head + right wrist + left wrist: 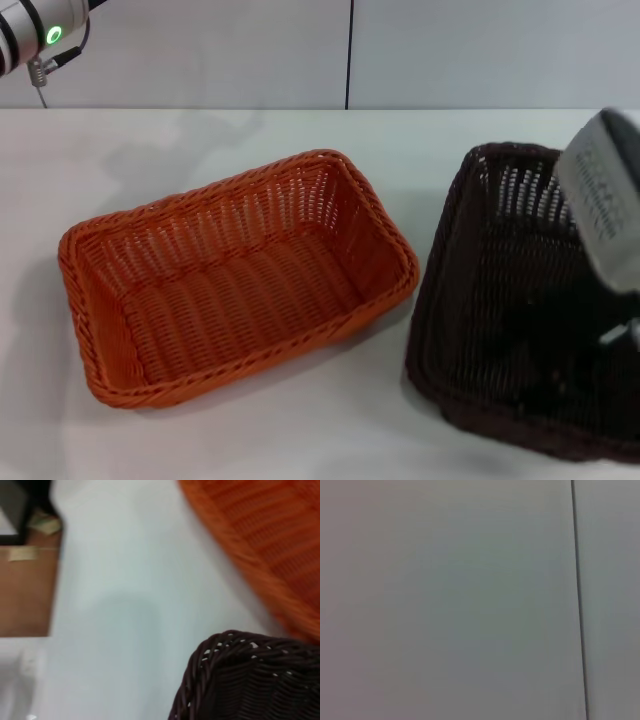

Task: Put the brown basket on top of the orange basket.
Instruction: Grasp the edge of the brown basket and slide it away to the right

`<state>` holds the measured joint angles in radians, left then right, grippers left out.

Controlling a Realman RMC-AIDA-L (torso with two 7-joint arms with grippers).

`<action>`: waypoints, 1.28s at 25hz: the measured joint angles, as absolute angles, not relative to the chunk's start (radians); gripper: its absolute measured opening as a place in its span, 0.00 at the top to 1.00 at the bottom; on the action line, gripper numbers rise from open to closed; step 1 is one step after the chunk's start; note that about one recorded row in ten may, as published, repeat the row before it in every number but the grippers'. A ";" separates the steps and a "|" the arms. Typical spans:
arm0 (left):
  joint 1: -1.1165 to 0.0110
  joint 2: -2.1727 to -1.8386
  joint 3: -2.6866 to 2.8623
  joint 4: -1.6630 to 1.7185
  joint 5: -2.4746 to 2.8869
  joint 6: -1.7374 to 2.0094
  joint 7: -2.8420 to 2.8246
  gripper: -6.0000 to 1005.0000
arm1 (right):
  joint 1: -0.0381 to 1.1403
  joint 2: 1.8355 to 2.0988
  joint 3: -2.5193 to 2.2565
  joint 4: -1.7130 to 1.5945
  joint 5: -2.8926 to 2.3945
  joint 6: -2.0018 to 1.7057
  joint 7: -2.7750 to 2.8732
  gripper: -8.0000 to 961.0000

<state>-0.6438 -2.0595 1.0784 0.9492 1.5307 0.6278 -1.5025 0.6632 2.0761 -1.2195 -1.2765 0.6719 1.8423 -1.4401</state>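
Brown basket (500,330) sits on the white surface (250,430), to the robot's right of the orange basket (235,275), just beside it and not touching. It looks tilted, with the side away from the orange basket seeming lifted, though the head view does not settle this. Orange basket is empty and lies at an angle to the surface edge.

Right pincer (605,200) is over the brown basket's middle. Its fingertips are hidden, but it is clenched on the basket. Left arm (30,35) is parked high at the far left; its pincer is out of view.

Step in hand, by judgement: securing and lifting the brown basket.

- Confirm a firm hold on the braided rim before raising.
- Lift until the low edge clears the orange rim, then travel left.
- Turn the basket to match the orange basket's angle.
- Lower level, so it seats rather than catching a corner.
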 joint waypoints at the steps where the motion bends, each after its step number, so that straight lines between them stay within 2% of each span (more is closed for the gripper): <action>1: -0.645 -2.060 1.078 0.949 1.524 0.628 -1.502 0.15 | 0.662 2.076 -1.243 -1.274 0.678 1.844 -1.436 0.48; 13: -0.652 -2.058 1.066 0.942 1.507 0.626 -1.494 0.15 | 0.676 2.065 -1.366 -1.250 0.806 1.873 -1.430 0.49; 21: -0.655 -2.057 1.064 0.935 1.506 0.624 -1.490 0.15 | 0.680 2.051 -1.080 -1.343 0.698 1.825 -1.410 0.50; 23: -0.657 -2.057 1.064 0.929 1.501 0.624 -1.481 0.15 | 0.688 2.037 -1.002 -1.329 0.648 1.762 -1.419 0.50; 28: -0.661 -2.057 1.064 0.908 1.472 0.624 -1.450 0.15 | 0.715 1.972 -0.894 -1.185 0.633 1.611 -1.435 0.50; 32: -0.664 -2.057 1.065 0.894 1.461 0.624 -1.441 0.15 | 0.720 1.950 -0.874 -1.119 0.633 1.537 -1.446 0.51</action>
<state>-0.6635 -2.0570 1.0646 0.8945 1.4610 0.6239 -1.4411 0.7195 1.9497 -0.8737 -1.1190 0.6333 1.5372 -1.4463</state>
